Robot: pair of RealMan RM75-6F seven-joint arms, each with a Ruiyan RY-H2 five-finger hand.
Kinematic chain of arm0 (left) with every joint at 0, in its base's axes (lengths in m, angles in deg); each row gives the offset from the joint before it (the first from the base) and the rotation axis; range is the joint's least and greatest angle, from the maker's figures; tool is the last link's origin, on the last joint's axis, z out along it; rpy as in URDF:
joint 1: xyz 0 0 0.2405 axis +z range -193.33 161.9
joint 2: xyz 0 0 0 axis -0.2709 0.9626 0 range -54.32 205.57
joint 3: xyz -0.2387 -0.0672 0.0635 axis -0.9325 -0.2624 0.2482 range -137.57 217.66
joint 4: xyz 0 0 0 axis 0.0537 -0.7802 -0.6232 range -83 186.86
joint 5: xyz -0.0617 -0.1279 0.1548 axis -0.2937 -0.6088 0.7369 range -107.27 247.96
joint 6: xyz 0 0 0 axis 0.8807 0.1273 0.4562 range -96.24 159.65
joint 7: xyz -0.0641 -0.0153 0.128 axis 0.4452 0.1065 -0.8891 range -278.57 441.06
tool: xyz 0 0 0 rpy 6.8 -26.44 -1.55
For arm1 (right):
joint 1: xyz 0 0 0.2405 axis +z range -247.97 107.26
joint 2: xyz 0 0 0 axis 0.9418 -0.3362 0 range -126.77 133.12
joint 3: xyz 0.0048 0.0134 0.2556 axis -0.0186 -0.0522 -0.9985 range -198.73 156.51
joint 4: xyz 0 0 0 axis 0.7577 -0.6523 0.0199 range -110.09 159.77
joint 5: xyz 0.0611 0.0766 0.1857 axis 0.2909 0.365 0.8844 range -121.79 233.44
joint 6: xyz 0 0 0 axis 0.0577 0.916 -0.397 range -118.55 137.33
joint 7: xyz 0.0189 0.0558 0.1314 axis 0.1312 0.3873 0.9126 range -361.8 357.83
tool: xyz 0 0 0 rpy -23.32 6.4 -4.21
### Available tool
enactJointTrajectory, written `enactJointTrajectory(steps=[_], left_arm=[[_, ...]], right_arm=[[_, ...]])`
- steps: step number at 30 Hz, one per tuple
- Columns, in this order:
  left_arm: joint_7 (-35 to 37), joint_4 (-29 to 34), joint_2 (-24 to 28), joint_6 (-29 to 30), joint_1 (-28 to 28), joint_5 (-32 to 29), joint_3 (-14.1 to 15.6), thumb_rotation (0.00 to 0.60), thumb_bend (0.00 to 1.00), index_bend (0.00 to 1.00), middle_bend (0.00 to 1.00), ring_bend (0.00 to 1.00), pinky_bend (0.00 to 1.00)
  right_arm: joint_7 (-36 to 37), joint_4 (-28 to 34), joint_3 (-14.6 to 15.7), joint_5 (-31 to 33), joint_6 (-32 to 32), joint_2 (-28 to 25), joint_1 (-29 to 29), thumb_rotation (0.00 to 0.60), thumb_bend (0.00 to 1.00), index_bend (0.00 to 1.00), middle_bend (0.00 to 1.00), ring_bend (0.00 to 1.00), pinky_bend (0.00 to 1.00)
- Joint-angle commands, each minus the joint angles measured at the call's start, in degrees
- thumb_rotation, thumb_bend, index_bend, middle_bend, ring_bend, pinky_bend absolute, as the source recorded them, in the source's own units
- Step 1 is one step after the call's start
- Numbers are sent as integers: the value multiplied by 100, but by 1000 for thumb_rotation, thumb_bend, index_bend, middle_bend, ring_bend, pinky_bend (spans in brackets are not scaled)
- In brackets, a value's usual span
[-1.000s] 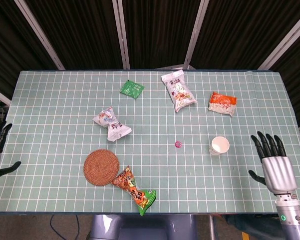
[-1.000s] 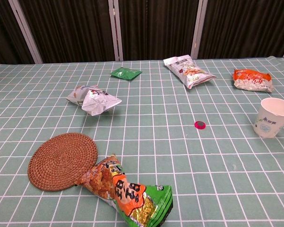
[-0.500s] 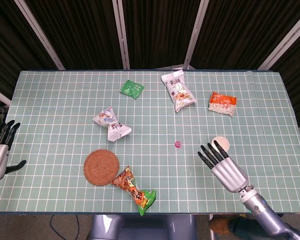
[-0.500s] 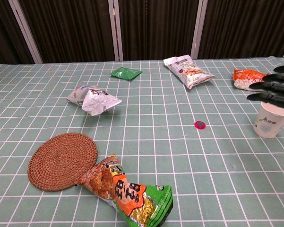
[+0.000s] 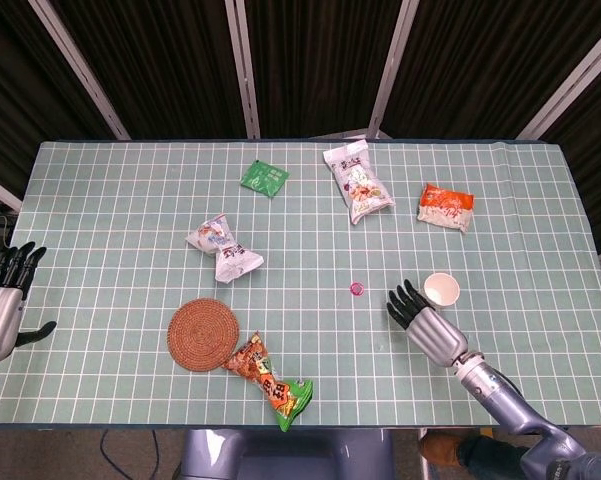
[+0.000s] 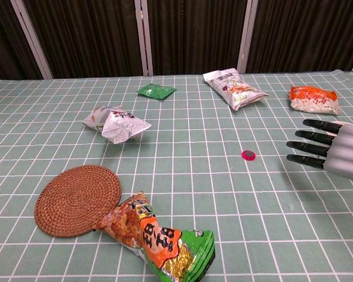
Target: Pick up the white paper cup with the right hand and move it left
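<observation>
The white paper cup (image 5: 442, 289) stands upright on the green checked table, right of the middle in the head view. My right hand (image 5: 424, 325) sits just left of and below it, fingers spread and pointing up-left, holding nothing. From the chest camera that right hand (image 6: 335, 151) fills the right edge and hides the cup. My left hand (image 5: 2, 305) hovers open at the table's far left edge.
A small pink disc (image 5: 357, 289) lies left of the cup. Snack packets lie around: orange (image 5: 446, 206), white (image 5: 357, 183), green (image 5: 265, 178), silver (image 5: 224, 250) and an orange-green one (image 5: 271, 381). A woven coaster (image 5: 202, 334) sits front left.
My right hand has swung in from the right edge to the cup's near-left side and lowered. In the chest view it now covers the cup. The left hand has drifted slightly.
</observation>
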Motion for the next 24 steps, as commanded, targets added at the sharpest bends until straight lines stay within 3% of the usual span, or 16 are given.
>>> enactJointTrajectory(steps=[1, 17, 20, 22, 24], left_arm=[[11, 3, 3, 6, 5, -2, -6, 600, 0, 0, 0, 0, 0], [36, 47, 27, -90, 0, 55, 34, 600, 0, 0, 0, 0, 0], [47, 52, 31, -105, 1, 49, 34, 600, 0, 0, 0, 0, 0], [80, 73, 47, -126, -1, 66, 45, 600, 0, 0, 0, 0, 0], [138, 105, 77, -154, 0, 90, 60, 600, 0, 0, 0, 0, 0]], right_arm=[[-347, -394, -62, 144, -104, 209, 62, 600, 0, 0, 0, 0, 0], [-889, -1159, -28, 304, -83, 512, 171, 600, 0, 3, 15, 0, 5], [-792, -1342, 55, 190, 11, 559, 224, 600, 30, 69, 122, 0, 93], [-725, -1460, 101, 122, 71, 586, 254, 600, 119, 150, 228, 30, 192], [-545, -1581, 161, 38, 176, 623, 283, 600, 238, 272, 358, 132, 296]])
